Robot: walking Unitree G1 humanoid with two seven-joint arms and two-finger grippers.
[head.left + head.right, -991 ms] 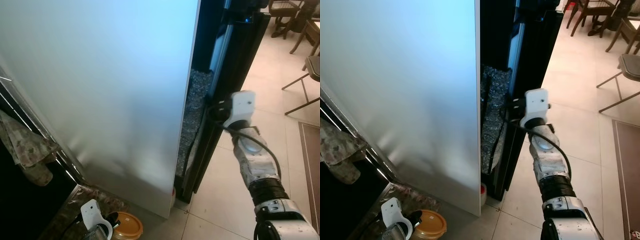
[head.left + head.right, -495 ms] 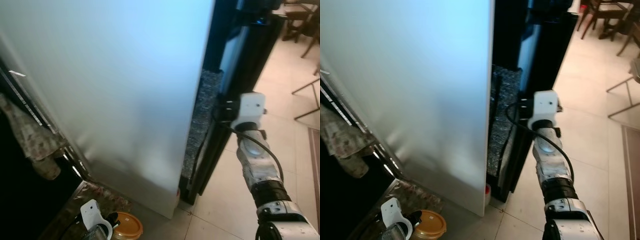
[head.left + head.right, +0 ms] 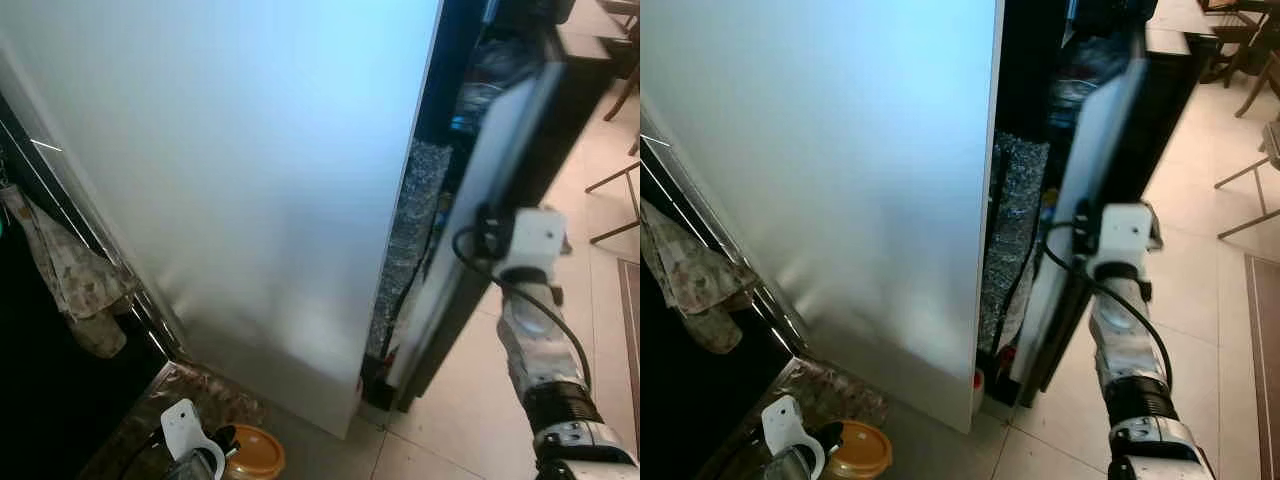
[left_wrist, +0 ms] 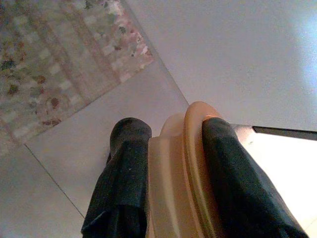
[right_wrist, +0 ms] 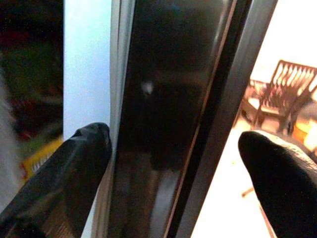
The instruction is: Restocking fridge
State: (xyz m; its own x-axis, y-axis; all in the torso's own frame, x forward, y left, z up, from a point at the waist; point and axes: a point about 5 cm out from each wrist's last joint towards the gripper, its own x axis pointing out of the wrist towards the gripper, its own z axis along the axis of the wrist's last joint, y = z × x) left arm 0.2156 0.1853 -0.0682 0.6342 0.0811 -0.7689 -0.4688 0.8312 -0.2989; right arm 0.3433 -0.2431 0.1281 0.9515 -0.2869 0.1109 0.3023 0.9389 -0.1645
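Two things are being handled at once beside a tall fridge point(image 3: 250, 200), whose broad pale side panel is taking up most of the head views. To the right of that panel, the dark fridge door point(image 3: 1110, 180) is being held partly open, with a dim interior showing in the gap. The door is judged heavy and rigid, swinging on its hinge, so it is best taken at its free edge. That edge is being straddled by the right gripper point(image 5: 173, 163), its two black fingers spread wide with one on either face of the door, as seen in the right wrist view. Below the panel, near the floor, an orange lidded container point(image 4: 178, 173) is being clamped between the narrowed fingers of the left gripper point(image 4: 173, 148). The container is judged light, stiff and somewhat slippery plastic, best gripped across its lid and base. A patterned cloth point(image 3: 75, 290) is hanging left of the fridge.
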